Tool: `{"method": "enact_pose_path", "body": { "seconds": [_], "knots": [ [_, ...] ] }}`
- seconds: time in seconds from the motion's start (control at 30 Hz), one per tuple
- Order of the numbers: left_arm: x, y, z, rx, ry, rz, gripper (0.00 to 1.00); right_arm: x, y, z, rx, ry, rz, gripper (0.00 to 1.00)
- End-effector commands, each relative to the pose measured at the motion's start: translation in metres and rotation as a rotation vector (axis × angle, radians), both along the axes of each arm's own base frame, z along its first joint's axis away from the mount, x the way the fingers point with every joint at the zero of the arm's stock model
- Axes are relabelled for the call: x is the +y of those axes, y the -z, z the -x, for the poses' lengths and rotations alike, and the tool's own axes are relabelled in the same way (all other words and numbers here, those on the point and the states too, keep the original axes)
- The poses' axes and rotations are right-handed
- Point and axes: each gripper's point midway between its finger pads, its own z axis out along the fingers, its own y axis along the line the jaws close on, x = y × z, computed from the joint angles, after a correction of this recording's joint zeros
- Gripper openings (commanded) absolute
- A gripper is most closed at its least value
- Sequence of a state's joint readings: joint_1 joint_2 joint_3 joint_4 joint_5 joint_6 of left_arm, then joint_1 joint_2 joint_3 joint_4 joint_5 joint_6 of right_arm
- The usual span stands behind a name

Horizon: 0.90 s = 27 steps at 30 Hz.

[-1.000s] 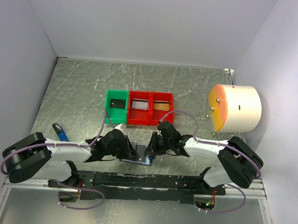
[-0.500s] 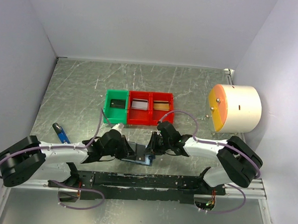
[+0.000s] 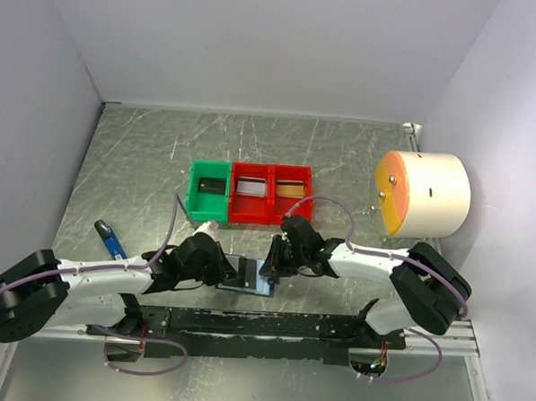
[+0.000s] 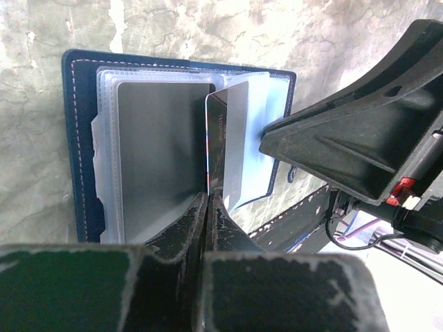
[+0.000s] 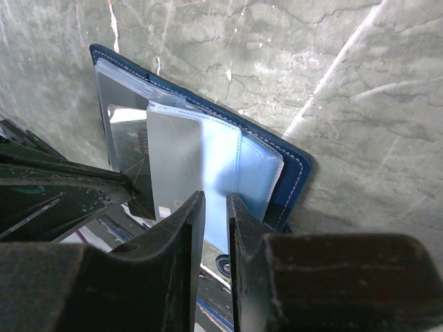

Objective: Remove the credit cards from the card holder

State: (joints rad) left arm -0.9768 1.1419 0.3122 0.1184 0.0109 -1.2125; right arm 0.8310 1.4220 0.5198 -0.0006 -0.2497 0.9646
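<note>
Card holder (image 3: 250,280) lies open and flat on the scratched metal table (image 3: 144,158), at the near edge, between the two grippers. Navy cover faces down; clear and pale-blue pockets face up.

Left gripper (image 4: 207,205): fingers pressed together, pinching the near edge of a dark card (image 4: 215,149). The card stands tilted up at the fold of the holder. Just beside it a silvery grey card (image 4: 163,152) lies flat inside a clear sleeve.

Right gripper (image 5: 216,211): fingers nearly together, only a narrow slit between them. A pale-blue pocket leaf (image 5: 256,173) runs beneath that slit and is not nipped there. In the left wrist view one finger of this gripper butts against the far side of the raised leaf.

Beyond the holder, further up the table:
- green bin (image 3: 194,197), a blackish card (image 3: 211,186) lying in it
- two red bins (image 3: 269,210) touching the green one, side by side; a pale card (image 3: 251,188) in the first, a tan-brown card (image 3: 289,190) in the second

Small blue tag (image 3: 111,239) lies on the table beside the left arm. White drum (image 3: 434,196) with an orange face sits by the right wall, well apart from the holder.
</note>
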Motion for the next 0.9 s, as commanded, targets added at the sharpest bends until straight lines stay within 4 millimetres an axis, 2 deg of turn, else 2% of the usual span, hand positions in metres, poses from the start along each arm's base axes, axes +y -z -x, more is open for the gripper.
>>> {"method": "enact_pose_path", "body": {
  "seconds": [0.0, 0.2, 0.3, 0.37, 0.47, 0.63, 0.77, 0.87],
  "knots": [
    [0.000, -0.009, -0.006, -0.030, -0.009, -0.006, 0.09, -0.035, 0.020, 0.006, 0.009, -0.004, 0.187, 0.21],
    [0.000, -0.008, -0.005, -0.027, -0.006, -0.007, 0.08, 0.001, -0.034, -0.010, -0.089, -0.066, 0.022, 0.25],
    [0.000, -0.009, -0.005, -0.029, -0.009, -0.005, 0.08, 0.015, -0.043, -0.008, -0.088, -0.089, -0.059, 0.27],
    [-0.001, -0.009, -0.005, -0.029, -0.007, -0.001, 0.09, 0.020, -0.039, -0.006, -0.070, -0.106, -0.083, 0.27],
    [-0.002, -0.010, -0.006, -0.029, -0.005, -0.001, 0.10, 0.021, -0.020, 0.001, -0.005, -0.115, -0.066, 0.27],
    [-0.008, -0.013, -0.007, -0.034, 0.000, 0.033, 0.18, 0.004, 0.015, 0.009, 0.065, -0.070, 0.032, 0.26],
    [-0.018, -0.018, -0.008, -0.044, 0.007, 0.110, 0.24, -0.003, 0.028, 0.017, 0.096, -0.049, 0.041, 0.26],
    [-0.024, -0.017, -0.007, -0.033, 0.016, 0.148, 0.25, -0.010, 0.036, 0.023, 0.116, -0.036, 0.051, 0.25]
  ]
}}
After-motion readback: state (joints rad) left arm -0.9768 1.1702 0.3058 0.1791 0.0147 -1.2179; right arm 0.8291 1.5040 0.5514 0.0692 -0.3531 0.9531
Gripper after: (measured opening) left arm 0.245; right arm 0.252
